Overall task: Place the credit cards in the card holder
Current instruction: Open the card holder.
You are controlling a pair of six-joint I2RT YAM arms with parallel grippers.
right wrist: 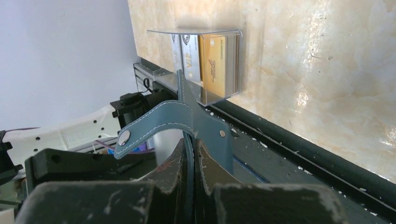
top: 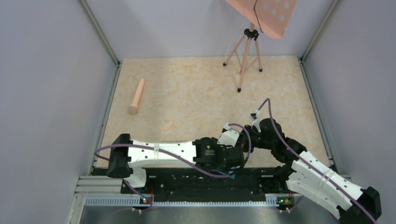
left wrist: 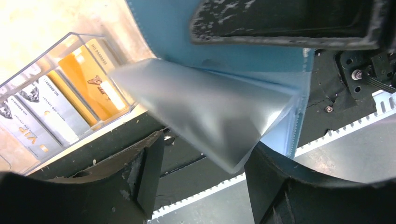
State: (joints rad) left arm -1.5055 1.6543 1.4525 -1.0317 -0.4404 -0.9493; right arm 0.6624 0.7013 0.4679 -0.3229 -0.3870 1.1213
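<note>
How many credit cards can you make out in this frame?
3 show for sure, all inside the clear box by the table's near edge: a gold card, a pale VIP card beside it, a second pale card beyond. More may be stacked behind.

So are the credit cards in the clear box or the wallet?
In the clear plastic box: the credit cards stand inside it; none shows in the frosted pocket of the card holder.

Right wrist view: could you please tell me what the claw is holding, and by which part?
The right claw is shut on the card holder, gripping the edge of its teal cover just beside the snap tab.
</note>
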